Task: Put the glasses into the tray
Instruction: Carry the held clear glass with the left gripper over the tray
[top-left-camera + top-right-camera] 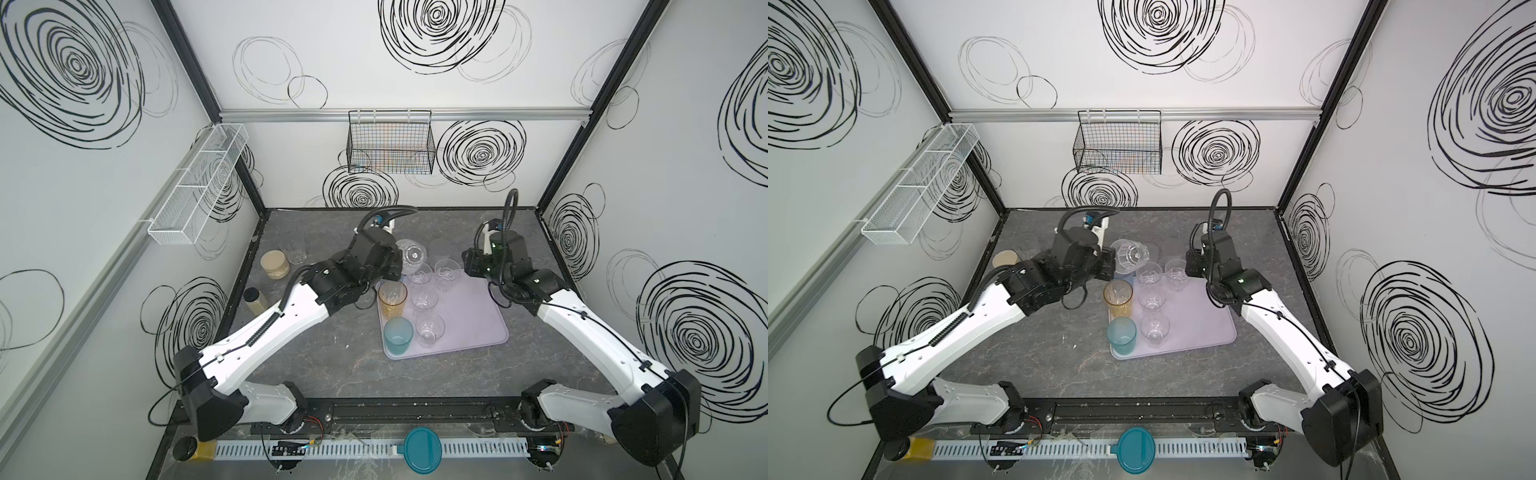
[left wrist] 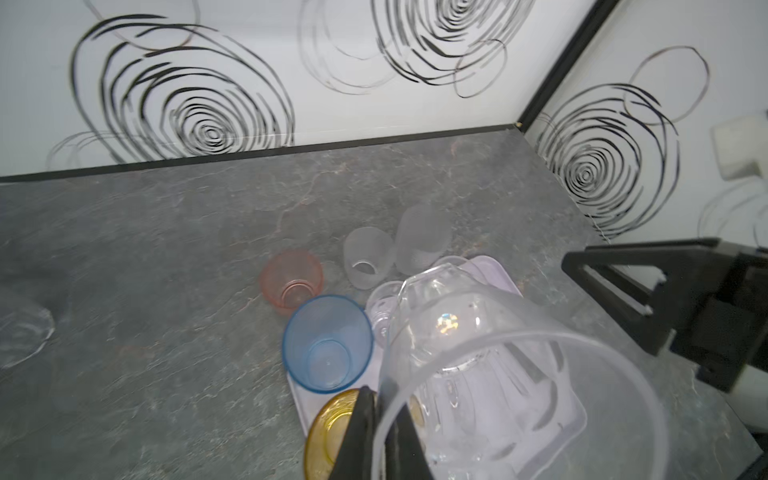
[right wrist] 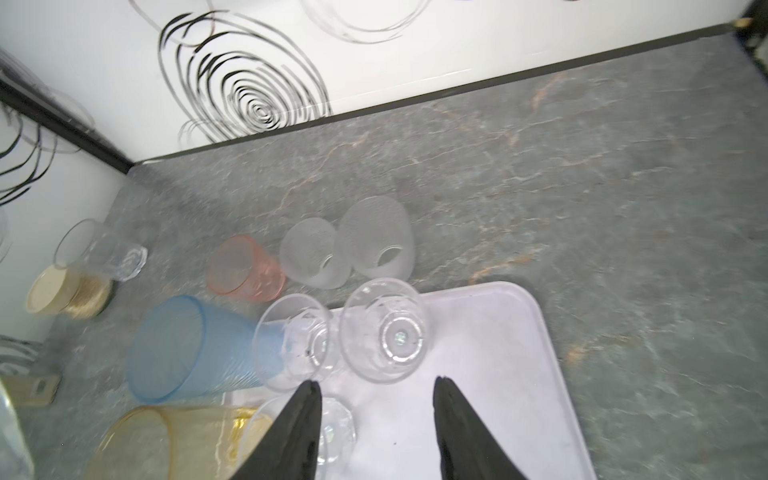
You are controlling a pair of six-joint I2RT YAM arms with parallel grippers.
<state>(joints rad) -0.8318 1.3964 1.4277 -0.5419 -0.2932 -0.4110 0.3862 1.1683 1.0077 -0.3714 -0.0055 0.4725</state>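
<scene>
You see a pale lilac flat plastic tray (image 1: 469, 316), tall amber tumbler (image 1: 392, 299), teal tumbler (image 1: 398, 336), grey marbled tabletop (image 1: 332, 365), black-swirled white walls (image 1: 332, 62).

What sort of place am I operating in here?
Probably a lab test booth rather than a real kitchen: a white back wall panel printed with black scribble spirals, a black metal corner post, and a grey marbled tabletop with a black mounting rail along its front.

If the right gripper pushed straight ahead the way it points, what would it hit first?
Probably the clear tumbler standing on the tray; the open right gripper points at it, though depth is unclear.
</scene>
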